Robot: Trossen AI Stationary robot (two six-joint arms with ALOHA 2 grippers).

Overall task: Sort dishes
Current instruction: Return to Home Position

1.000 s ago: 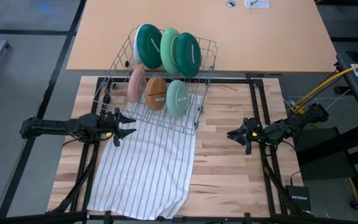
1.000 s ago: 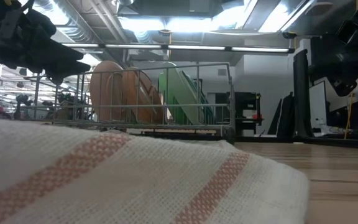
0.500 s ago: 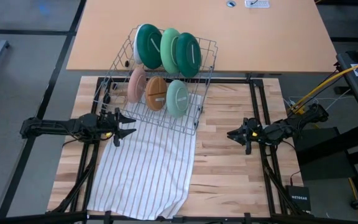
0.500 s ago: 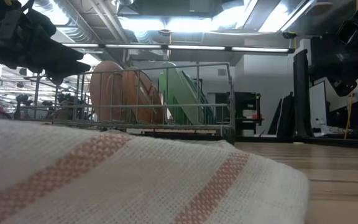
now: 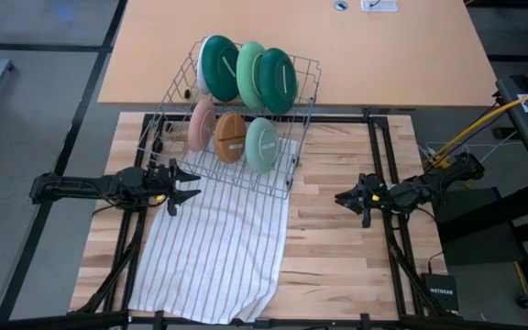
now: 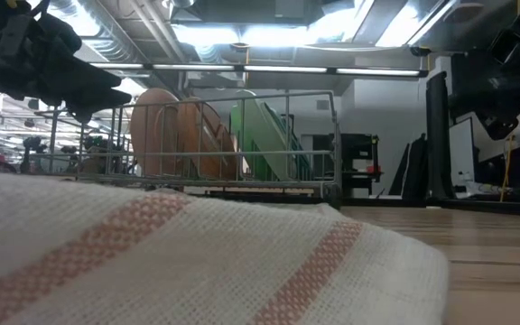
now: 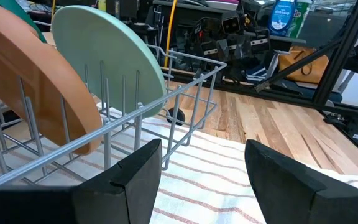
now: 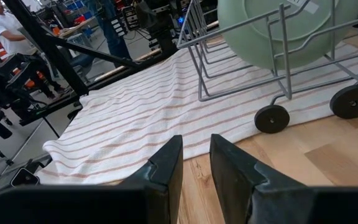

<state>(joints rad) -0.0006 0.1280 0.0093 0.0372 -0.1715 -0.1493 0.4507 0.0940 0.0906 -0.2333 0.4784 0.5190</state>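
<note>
Several round dishes stand on edge in a grey wire rack [image 5: 287,179]. The back row holds a dark green and white dish [image 5: 216,66], a light green one [image 5: 248,73] and a dark green one [image 5: 279,81]. In front stand a pink dish [image 5: 201,125], a brown divided one [image 5: 231,137] and a pale mint one [image 5: 261,145]. My left gripper [image 5: 189,191] hovers open, level, at the rack's near left corner, aimed past the mint dish [image 7: 104,50]. My right gripper [image 5: 339,197] hovers to the rack's right, open by a narrow gap [image 8: 196,140], with nothing between its fingers.
The rack stands on small black wheels [image 8: 272,118], partly on a white striped cloth [image 5: 214,257] that runs to the table's near edge. Bare wooden table [image 5: 337,257] lies between the cloth and my right arm. A tan table [image 5: 383,55] lies beyond the rack.
</note>
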